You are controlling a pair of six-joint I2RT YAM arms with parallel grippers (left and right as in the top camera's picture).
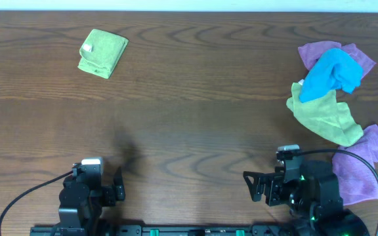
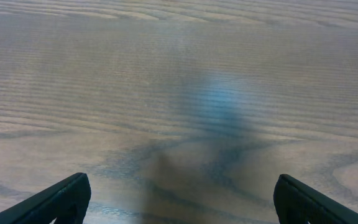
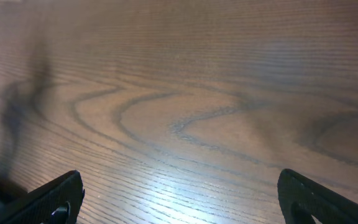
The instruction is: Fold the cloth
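A folded green cloth (image 1: 102,52) lies at the far left of the table. A pile of unfolded cloths lies at the right: a blue cloth (image 1: 333,73) on top, a yellow-green cloth (image 1: 327,115) below it, and purple cloths (image 1: 363,160) around them. My left gripper (image 1: 118,183) is open and empty at the near left edge; its wrist view (image 2: 179,202) shows only bare wood. My right gripper (image 1: 254,186) is open and empty at the near right, just left of the purple cloth; its wrist view (image 3: 179,199) shows bare wood.
The wooden table (image 1: 195,118) spans the view. Cables run from both wrists outward and down to the near edge.
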